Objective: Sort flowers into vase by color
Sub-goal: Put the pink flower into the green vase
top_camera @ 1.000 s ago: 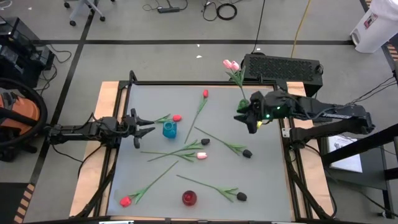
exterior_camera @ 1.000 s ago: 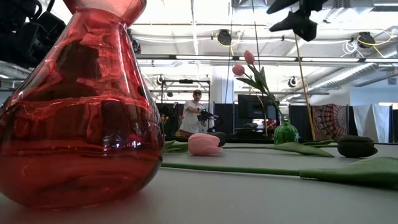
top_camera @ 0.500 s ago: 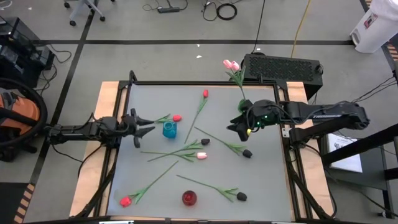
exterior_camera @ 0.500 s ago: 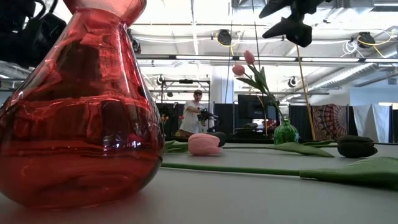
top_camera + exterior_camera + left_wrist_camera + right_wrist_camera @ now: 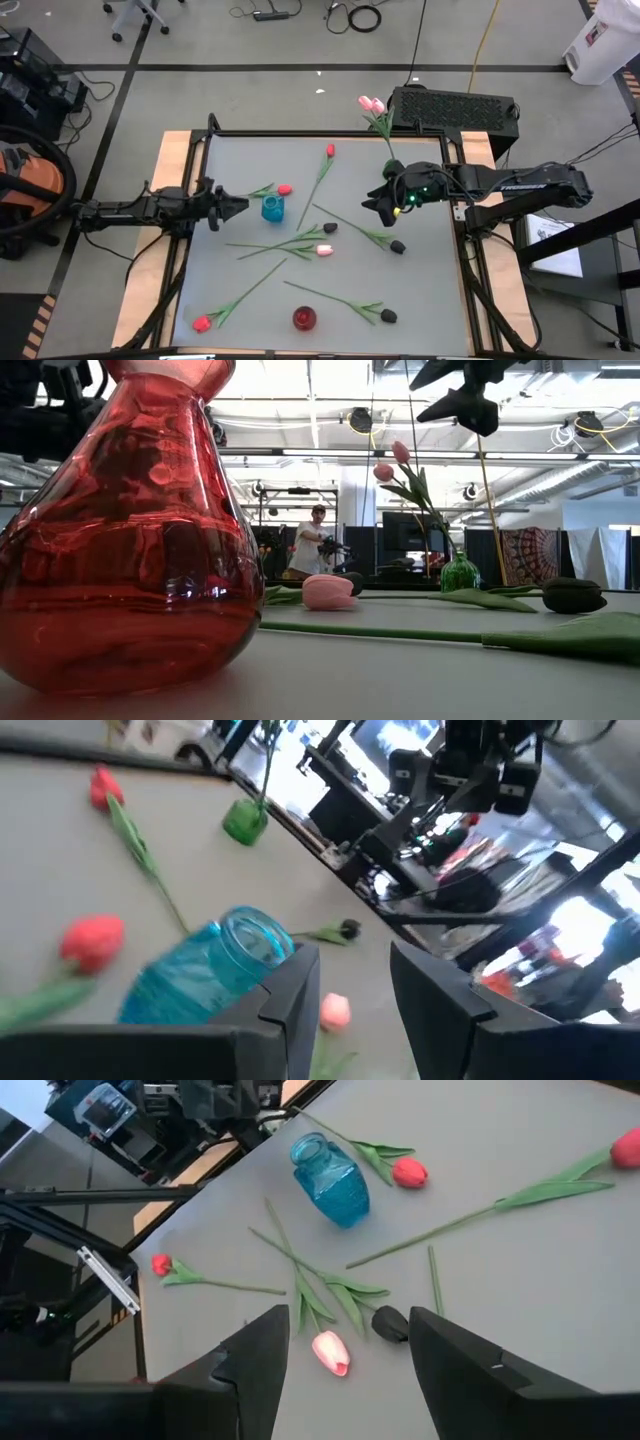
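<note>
Hovering beside the blue vase (image 5: 272,208), the left gripper (image 5: 235,204) has its jaws parted and empty. Loose tulips (image 5: 300,243) lie across the table (image 5: 420,300). Right gripper (image 5: 375,205) hangs open above them.

Between the earlier pictures and now, the right gripper (image 5: 383,203) has been carried away from the green glass vase holding two pink tulips (image 5: 390,166) at the far right of the grey table (image 5: 420,290) and brought nearer and leftward, over the table's right half, where its open fingers are now seen empty behind and to the right of the pink tulip lying at the table's middle (image 5: 330,1352). Most of this shift was made in the first half second; only a slight further move is seen afterwards. The left gripper (image 5: 233,204), earlier spread wide beside the blue glass vase (image 5: 272,208), is now seen turned at the wrist, so its fingers appear drawn together from above.
</note>
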`<state>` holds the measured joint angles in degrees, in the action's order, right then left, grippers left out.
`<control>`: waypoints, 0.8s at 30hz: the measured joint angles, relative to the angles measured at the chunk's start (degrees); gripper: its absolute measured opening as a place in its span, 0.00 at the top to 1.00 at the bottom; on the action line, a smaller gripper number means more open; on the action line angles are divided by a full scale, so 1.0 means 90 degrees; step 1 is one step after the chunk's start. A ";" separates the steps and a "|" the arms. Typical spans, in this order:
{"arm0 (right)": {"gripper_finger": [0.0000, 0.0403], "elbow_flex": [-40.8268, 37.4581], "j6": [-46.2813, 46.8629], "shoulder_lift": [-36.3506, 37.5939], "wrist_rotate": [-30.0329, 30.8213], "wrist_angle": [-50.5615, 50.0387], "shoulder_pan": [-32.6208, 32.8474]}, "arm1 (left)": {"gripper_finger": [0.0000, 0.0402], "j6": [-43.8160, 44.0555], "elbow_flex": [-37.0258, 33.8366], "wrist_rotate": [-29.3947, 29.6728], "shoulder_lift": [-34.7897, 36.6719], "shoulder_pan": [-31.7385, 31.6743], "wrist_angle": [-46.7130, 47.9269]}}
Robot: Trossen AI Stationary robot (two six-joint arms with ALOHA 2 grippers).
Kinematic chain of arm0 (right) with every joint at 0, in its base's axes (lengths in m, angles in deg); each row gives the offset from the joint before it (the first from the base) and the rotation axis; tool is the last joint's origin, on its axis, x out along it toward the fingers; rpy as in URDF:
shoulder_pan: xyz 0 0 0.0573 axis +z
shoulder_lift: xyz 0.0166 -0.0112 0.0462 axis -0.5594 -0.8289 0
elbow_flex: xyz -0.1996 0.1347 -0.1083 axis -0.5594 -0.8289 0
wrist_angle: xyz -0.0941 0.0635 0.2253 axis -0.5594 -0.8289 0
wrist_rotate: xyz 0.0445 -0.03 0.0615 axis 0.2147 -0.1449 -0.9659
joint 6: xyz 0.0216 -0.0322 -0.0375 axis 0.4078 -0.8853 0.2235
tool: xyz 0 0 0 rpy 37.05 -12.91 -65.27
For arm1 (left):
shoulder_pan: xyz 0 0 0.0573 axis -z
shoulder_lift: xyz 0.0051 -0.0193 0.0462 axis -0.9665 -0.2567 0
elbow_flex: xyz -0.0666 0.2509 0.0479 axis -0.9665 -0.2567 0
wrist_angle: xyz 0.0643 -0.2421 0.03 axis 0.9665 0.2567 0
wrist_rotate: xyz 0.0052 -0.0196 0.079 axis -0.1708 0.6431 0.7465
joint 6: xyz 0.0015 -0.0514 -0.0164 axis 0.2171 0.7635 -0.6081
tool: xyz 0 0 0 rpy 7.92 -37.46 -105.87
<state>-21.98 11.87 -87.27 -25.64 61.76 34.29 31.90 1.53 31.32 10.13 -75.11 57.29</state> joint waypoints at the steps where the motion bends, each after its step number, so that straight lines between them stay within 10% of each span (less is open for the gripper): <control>1: 0.51 0.0000 -0.0014 0.0000 0.0009 0.0007 0.0000 | 0.67 0.0220 0.0000 -0.0004 0.0000 -0.0001 -0.0008; 14: 0.51 0.0000 -0.0354 0.0000 0.0171 0.0028 -0.0007 | 0.67 0.0373 0.0658 -0.0676 -0.0170 -0.0001 -0.1827; 24: 0.51 0.0000 -0.0487 0.0000 0.0171 -0.0292 -0.0007 | 0.67 -0.1581 0.2981 -0.0521 -0.2408 -0.0001 -0.1072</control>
<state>-21.98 7.49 -87.27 -24.10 59.13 34.22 17.67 28.37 26.64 -11.55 -75.12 47.64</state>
